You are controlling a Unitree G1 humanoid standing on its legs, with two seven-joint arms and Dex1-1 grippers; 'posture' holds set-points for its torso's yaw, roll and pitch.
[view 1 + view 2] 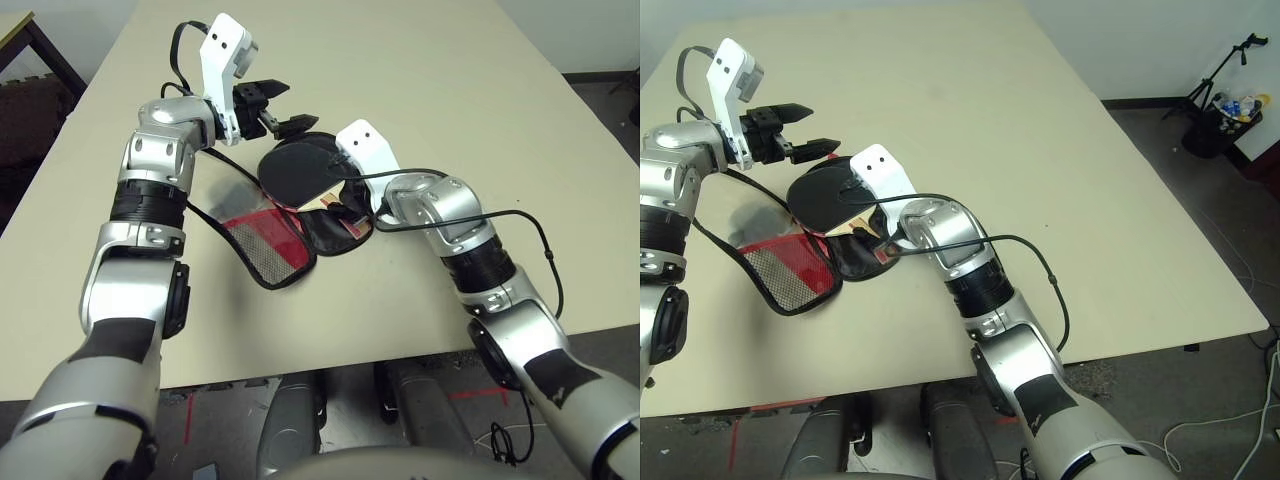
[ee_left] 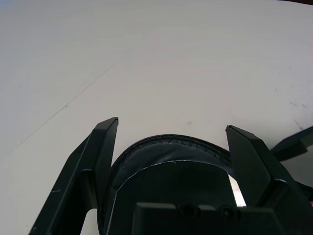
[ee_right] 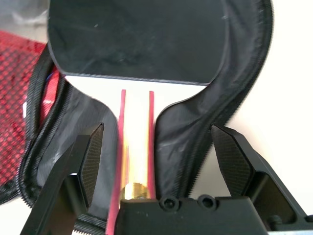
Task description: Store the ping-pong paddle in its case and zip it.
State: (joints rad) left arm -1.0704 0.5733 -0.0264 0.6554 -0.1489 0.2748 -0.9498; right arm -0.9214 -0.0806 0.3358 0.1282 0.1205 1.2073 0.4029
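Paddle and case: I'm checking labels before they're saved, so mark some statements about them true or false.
1. The paddle lies on the open case. True.
2. The case is zipped shut. False: it lies open.
3. The right gripper's jaws are closed on the handle. False: they stand apart, either side of it.
4. The left gripper's jaws are open. True.
5. The mesh pocket is on the paddle. False: it is on the case.
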